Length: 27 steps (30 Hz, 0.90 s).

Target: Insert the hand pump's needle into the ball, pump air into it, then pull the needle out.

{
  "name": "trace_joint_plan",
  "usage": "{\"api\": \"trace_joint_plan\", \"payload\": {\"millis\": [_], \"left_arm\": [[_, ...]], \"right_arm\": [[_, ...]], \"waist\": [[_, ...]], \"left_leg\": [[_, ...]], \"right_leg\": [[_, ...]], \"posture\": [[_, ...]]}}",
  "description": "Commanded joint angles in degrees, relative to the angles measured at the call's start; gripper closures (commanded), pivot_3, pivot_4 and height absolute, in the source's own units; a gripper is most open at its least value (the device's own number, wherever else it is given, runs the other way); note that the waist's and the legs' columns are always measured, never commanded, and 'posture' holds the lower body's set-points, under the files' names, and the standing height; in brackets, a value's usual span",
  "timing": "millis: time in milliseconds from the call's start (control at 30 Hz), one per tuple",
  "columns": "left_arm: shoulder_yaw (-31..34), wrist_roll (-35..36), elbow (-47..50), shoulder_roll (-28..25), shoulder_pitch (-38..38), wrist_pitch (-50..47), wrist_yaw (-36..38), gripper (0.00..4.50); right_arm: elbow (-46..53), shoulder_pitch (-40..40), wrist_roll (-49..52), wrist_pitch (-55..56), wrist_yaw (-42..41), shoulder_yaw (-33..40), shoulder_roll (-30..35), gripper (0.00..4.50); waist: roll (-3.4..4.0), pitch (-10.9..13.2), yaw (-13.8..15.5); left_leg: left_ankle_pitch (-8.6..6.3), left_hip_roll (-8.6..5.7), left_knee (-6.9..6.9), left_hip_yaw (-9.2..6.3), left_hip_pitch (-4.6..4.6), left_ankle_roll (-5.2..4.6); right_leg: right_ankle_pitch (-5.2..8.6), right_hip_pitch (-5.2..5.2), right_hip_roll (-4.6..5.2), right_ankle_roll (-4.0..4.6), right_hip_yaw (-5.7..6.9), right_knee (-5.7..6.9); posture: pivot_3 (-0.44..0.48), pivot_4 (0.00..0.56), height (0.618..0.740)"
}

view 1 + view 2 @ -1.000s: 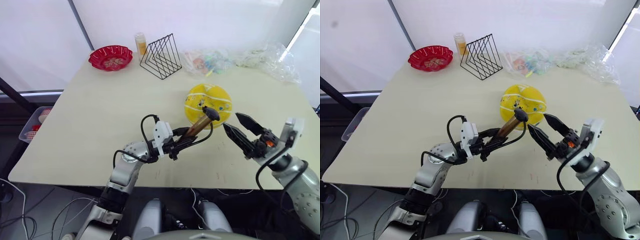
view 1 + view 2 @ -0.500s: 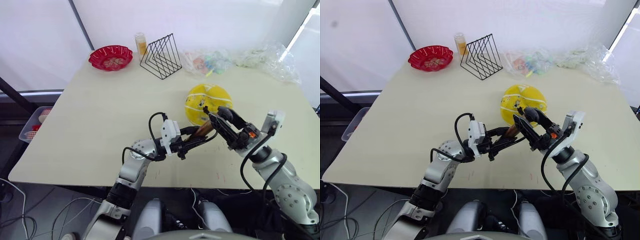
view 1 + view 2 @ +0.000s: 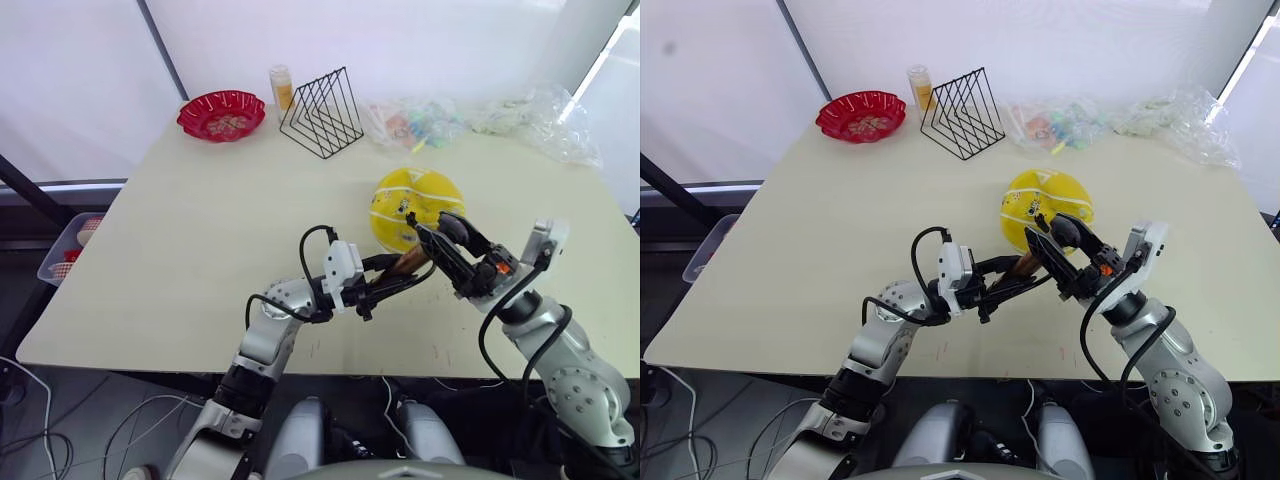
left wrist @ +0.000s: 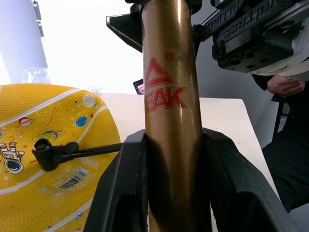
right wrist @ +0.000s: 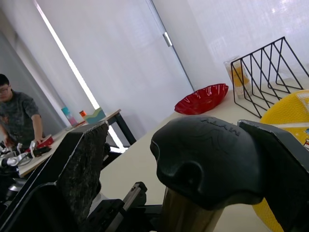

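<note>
A yellow ball (image 3: 442, 193) with white stripes rests on the beige table (image 3: 200, 250), right of centre. My left gripper (image 3: 385, 279) is shut on the gold-bronze barrel of the hand pump (image 4: 171, 121), holding it tilted up toward the ball. The pump's black T-handle (image 5: 207, 150) sits between the fingers of my right gripper (image 3: 436, 230), which is open; one finger touches the handle, the other stands a little apart. The thin black hose (image 4: 96, 151) runs to a black fitting (image 4: 48, 153) lying against the ball's skin. The needle itself is hidden.
At the table's far edge stand a red bowl (image 3: 221, 113), a small bottle (image 3: 282, 86), a black wire rack (image 3: 322, 112) and crumpled plastic bags (image 3: 480, 118). A bin (image 3: 70, 245) sits on the floor to the left. A person (image 5: 17, 116) works at another table.
My right gripper has swung left from open air to the pump's handle, which now lies between its fingers. The left arm and pump shifted slightly right. Little has moved in the last half second.
</note>
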<state>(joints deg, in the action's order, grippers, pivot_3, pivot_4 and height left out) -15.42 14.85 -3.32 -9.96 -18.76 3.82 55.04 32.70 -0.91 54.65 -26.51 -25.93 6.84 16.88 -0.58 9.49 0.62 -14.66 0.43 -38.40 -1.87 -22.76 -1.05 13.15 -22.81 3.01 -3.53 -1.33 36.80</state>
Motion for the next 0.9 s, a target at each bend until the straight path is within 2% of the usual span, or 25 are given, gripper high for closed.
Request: {"api": "trace_joint_plan", "payload": {"millis": [33, 133, 233, 267, 300, 333, 400, 567, 600, 667, 800, 833, 900], "left_arm": [[-0.69, -0.14, 0.1, 0.21, 0.13, 0.9, 0.03, 3.42], [-0.8, -0.38, -0.41, -0.09, 0.25, 1.49, 0.19, 3.42], [-0.83, -0.45, -0.69, -0.15, 0.26, 1.71, 0.18, 3.42], [-0.84, -0.45, -0.75, -0.16, 0.26, 1.77, 0.19, 3.42], [-0.85, -0.49, -0.91, -0.16, 0.22, 1.93, 0.23, 3.42], [-0.85, -0.53, -1.03, -0.17, 0.19, 2.06, 0.27, 3.42], [-0.83, -0.63, -1.5, -0.22, 0.19, 2.35, 0.29, 3.42], [-0.8, -0.52, -1.98, -0.48, 0.14, 2.16, 0.36, 3.42], [-0.75, -0.59, -1.99, -0.77, -0.01, 1.62, 0.3, 2.62], [-0.52, -0.27, -2.07, -1.2, -0.34, 0.57, 0.42, 2.25], [0.21, 0.53, -2.83, -3.11, -1.59, 0.33, 2.65, 0.34], [0.36, 0.77, -3.25, -3.73, -2.06, 0.48, 3.5, 0.16], [0.58, 1.87, -4.01, -5.17, -3.01, -0.14, 6.15, 0.16]], "right_arm": [[1.64, -1.43, 2.21, 0.55, -0.7, 0.24, -0.45, 0.0], [1.75, -1.37, 2.47, 0.34, -0.9, 0.2, -0.23, 0.0], [1.85, -1.23, 2.54, 0.26, -1.05, 0.05, -0.12, 0.74], [1.87, -1.19, 2.48, 0.24, -1.12, 0.01, -0.08, 1.44], [1.85, -1.22, 2.58, 0.25, -1.07, 0.05, -0.19, 1.57], [1.82, -1.26, 2.68, 0.26, -1.02, 0.08, -0.27, 2.19], [1.81, -1.18, 2.53, 0.31, -1.19, 0.0, -0.22, 2.4], [1.93, -0.6, 1.73, 0.39, -1.82, -0.47, 0.2, 2.4], [1.98, -0.65, 1.17, 0.32, -1.96, -0.51, 0.71, 2.4], [2.08, -0.81, 0.25, 0.21, -2.47, -0.57, 1.82, 2.4], [2.54, -1.92, -0.23, -0.26, -4.57, 0.02, 5.43, 2.4], [2.63, -2.34, -0.1, -0.51, -5.09, 0.17, 6.38, 2.4], [2.63, -3.45, -0.05, -0.93, -6.67, 0.26, 8.71, 2.4]], "waist": [[0.0, 0.0, -0.01], [0.0, 0.0, 0.0], [0.0, 0.0, 0.0], [0.0, 0.0, 0.01], [0.0, 0.0, 0.0], [0.0, 0.0, -0.01], [0.0, 0.0, -0.04], [0.01, 0.0, -0.03], [0.01, 0.0, -0.03], [0.01, 0.0, -0.03], [0.02, 0.01, -0.12], [0.02, 0.01, -0.11], [0.02, 0.01, -0.11]], "left_leg": [[0.0, 0.0, 0.0, 0.0, 0.0, 0.0], [0.0, 0.0, 0.0, -0.01, 0.0, 0.0], [0.0, 0.0, 0.0, -0.01, 0.0, 0.0], [0.0, 0.0, 0.0, 0.0, 0.0, 0.0], [0.0, 0.0, 0.0, 0.0, 0.0, 0.0], [0.0, 0.0, 0.0, -0.01, 0.0, 0.0], [0.0, 0.01, 0.0, -0.01, 0.0, 0.0], [0.0, 0.01, 0.01, -0.01, -0.02, 0.0], [0.0, 0.01, 0.01, -0.01, -0.02, 0.0], [0.0, 0.01, 0.01, -0.01, -0.02, 0.0], [0.0, 0.01, 0.01, -0.01, -0.03, 0.0], [0.0, 0.01, 0.01, -0.01, -0.05, 0.0], [0.0, 0.01, 0.01, 0.01, -0.06, 0.0]], "right_leg": [[0.0, 0.0, 0.0, 0.0, 0.0, 0.0], [0.0, 0.0, 0.0, 0.0, 0.0, 0.0], [0.0, 0.0, 0.0, 0.01, 0.0, 0.0], [0.01, 0.0, 0.0, 0.02, 0.0, 0.0], [0.01, 0.0, 0.0, 0.03, 0.0, 0.0], [0.02, 0.0, 0.0, 0.03, -0.01, 0.0], [0.01, -0.01, 0.0, 0.02, 0.0, 0.0], [0.01, -0.03, 0.0, 0.02, -0.01, 0.0], [0.01, -0.04, 0.0, 0.02, -0.02, 0.0], [0.01, -0.04, 0.0, 0.02, -0.02, 0.0], [0.01, -0.07, -0.01, 0.02, -0.01, 0.0], [0.01, -0.09, -0.02, 0.02, -0.01, 0.0], [0.03, -0.1, -0.01, 0.05, -0.02, 0.0]], "posture": [[0.0, 0.15, 0.74], [0.0, 0.15, 0.74], [0.0, 0.15, 0.74], [0.0, 0.15, 0.74], [0.0, 0.15, 0.74], [0.0, 0.15, 0.74], [0.0, 0.15, 0.74], [0.0, 0.15, 0.74], [0.0, 0.15, 0.74], [0.0, 0.15, 0.74], [0.0, 0.15, 0.74], [0.0, 0.15, 0.74], [0.0, 0.15, 0.74]]}}
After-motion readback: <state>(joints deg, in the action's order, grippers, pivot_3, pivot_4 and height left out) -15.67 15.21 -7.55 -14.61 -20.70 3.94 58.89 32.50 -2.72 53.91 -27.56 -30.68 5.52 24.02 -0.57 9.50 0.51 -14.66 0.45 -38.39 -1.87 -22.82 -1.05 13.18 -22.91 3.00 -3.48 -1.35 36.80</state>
